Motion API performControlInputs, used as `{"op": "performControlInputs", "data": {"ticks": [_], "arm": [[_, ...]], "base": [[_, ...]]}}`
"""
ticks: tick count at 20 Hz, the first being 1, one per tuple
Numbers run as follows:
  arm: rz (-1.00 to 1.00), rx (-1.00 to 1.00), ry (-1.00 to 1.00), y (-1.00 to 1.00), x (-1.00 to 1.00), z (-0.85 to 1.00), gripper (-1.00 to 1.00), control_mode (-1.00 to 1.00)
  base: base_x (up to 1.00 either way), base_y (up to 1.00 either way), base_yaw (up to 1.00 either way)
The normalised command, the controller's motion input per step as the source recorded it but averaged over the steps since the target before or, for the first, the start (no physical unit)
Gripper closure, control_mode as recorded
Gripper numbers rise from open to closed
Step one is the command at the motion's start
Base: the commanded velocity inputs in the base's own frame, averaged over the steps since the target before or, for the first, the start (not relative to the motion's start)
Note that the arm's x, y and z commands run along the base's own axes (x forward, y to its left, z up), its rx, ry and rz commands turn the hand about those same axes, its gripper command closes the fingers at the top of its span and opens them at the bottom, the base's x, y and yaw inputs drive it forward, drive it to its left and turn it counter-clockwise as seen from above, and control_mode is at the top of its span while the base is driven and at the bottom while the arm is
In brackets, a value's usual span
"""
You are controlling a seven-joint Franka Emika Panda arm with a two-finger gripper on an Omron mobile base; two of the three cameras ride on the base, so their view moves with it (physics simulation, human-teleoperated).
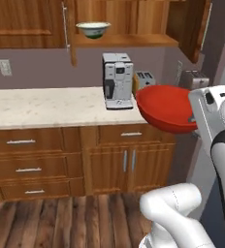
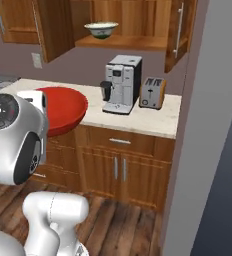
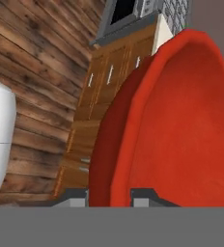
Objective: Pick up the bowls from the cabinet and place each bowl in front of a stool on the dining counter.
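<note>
Red bowl (image 1: 165, 109) is up in the air, carried at the end of the white arm, hanging out in front of the wooden drawer units below the stone surface (image 1: 46, 106). From the hand view, the gripper (image 3: 109, 195) has its two dark tips pinched either side of the bowl's rim, jaws narrowed onto it, though the contact itself sits right at the bottom edge, so that's my best read. Cream-white bowl (image 1: 93, 29) sits upright on the plank shelf of the cabinet (image 1: 129, 39), door swung open. Coffee machine (image 1: 117, 80) and toaster (image 2: 152, 93) stand on the surface beneath.
</note>
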Motion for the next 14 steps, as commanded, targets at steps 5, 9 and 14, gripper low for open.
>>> {"op": "performControlInputs", "data": {"ticks": [5,9,14], "arm": [[0.0,0.0,0.0,0.0,0.0,0.0,1.0,1.0],[0.0,0.0,0.0,0.0,0.0,0.0,1.0,1.0],[0.0,0.0,0.0,0.0,0.0,0.0,1.0,1.0]], "base": [[-0.54,0.46,0.48],[-0.73,0.43,0.53],[-0.78,0.27,0.61]]}}
